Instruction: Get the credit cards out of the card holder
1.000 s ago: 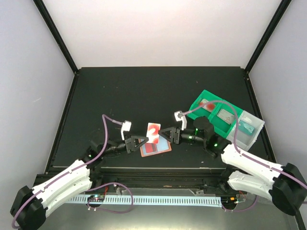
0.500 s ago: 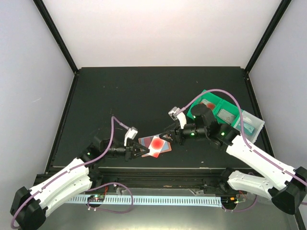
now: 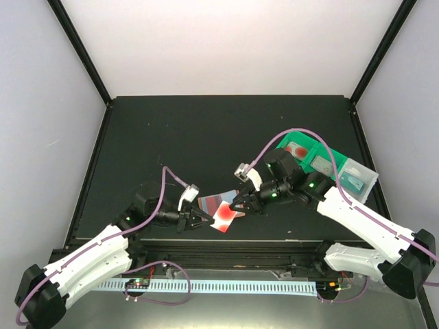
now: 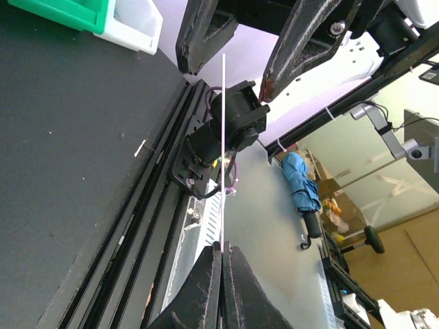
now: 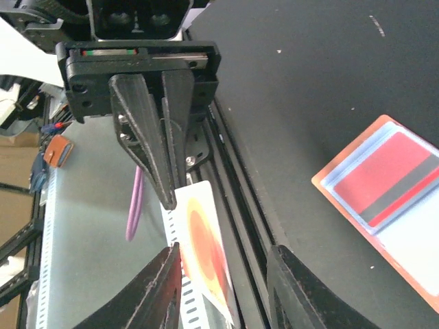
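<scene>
**Left arm.** The left gripper [image 3: 204, 221] is fully closed on one short edge of the circle-printed credit card [image 3: 225, 215]. It holds the card raised off the table [image 3: 171, 130], above the middle of the front edge. In the left wrist view the card appears edge-on, as a thin white line running out from the pinched fingertips.

**Right arm.** The right gripper [image 3: 239, 204] stands at the opposite end of that card. Its jaws are apart, with one finger on each side of the card. No clamping contact is visible.

**Card holder.** The card holder [image 3: 210, 200] lies open and flat on the table, near the front edge and just behind the held card. A red credit card [image 5: 388, 181] with a dark stripe sits inside it against the light blue lining.

**Other items.** Green bins [image 3: 302, 152] and a clear bin [image 3: 361, 179] stand at the right edge.
</scene>
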{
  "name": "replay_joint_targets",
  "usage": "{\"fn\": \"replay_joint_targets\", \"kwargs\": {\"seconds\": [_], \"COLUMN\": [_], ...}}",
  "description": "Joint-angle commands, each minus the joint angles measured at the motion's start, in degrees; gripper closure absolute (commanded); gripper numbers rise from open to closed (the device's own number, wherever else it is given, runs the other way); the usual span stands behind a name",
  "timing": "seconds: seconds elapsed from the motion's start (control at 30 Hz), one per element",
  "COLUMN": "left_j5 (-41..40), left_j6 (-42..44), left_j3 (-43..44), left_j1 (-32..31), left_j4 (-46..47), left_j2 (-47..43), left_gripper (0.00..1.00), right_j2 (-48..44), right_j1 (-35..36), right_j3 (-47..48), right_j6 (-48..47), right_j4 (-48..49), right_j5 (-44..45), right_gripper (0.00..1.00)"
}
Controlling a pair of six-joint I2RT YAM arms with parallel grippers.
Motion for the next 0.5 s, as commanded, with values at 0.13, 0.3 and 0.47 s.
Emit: {"fn": "replay_joint_targets", "kwargs": {"seconds": [0.13, 0.3, 0.47], "left_j5": [1.6, 1.6, 1.0], "left_j6": [-0.4, -0.6, -0.4], "left_j3": [0.5, 0.4, 0.4], "left_j1": [-0.1, -0.1, -0.1], "left_j4": [3.9, 4.0, 3.3], "left_j2": [-0.4, -0.6, -0.8], "left_gripper": [0.99, 0.98, 0.97], "right_j2": [2.0, 1.3, -0.9], "right_j1": [-0.1, -0.1, 0.0], "right_j3": [1.2, 0.0, -1.9], "right_j6": [-1.6, -0.6, 2.0], "right_j4": [0.1, 2.1, 6.5], "right_j5": [-7.0, -7.4, -8.9], "right_gripper": [0.66, 0.76, 0.99]}}
